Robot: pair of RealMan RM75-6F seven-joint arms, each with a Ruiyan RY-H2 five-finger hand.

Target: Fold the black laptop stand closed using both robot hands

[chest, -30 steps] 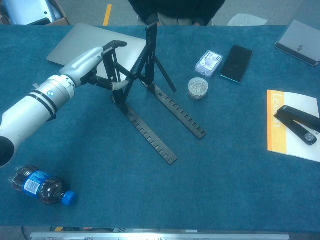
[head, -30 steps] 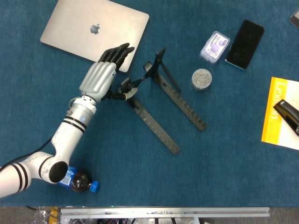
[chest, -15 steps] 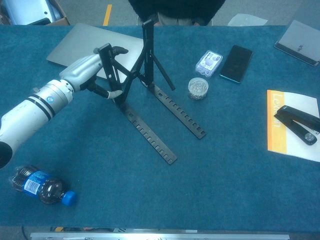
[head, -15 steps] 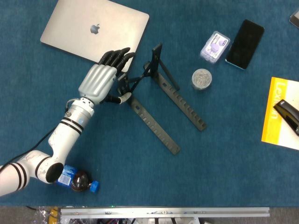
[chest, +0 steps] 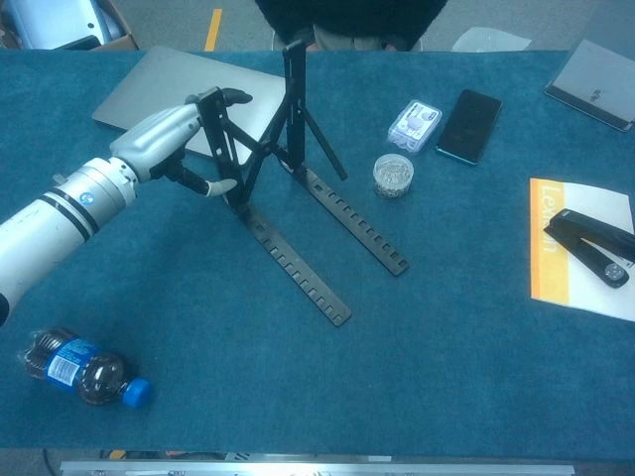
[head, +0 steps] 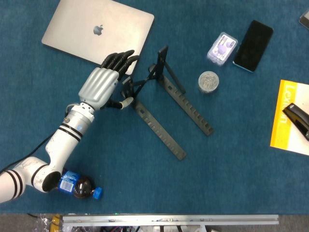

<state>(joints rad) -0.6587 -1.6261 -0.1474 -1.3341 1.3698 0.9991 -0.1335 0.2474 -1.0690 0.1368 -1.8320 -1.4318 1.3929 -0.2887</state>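
The black laptop stand (head: 159, 133) (chest: 298, 278) is unfolded left of the table's middle, with two notched rails on the cloth and two uprights raised at the far end. My left hand (head: 100, 84) (chest: 164, 134) is beside the left upright. Its dark fingers (chest: 230, 97) stretch straight past the upright's top. The white-tipped thumb (chest: 215, 186) hangs just left of the upright's foot, not hooked around it. Whether the hand touches the upright is unclear. Neither view shows my right hand.
A closed silver laptop (head: 87, 29) (chest: 149, 89) lies behind the hand. Right of the stand are a small clear jar (head: 208, 81), a plastic box (head: 222, 47) and a phone (head: 253, 38). A yellow booklet (chest: 566, 248) with a stapler (chest: 590, 246) lies far right. A bottle (chest: 74, 369) lies near left.
My left hand has drawn back to the left and its thumb has come off the left upright. The uprights have shifted slightly and stand a little straighter.
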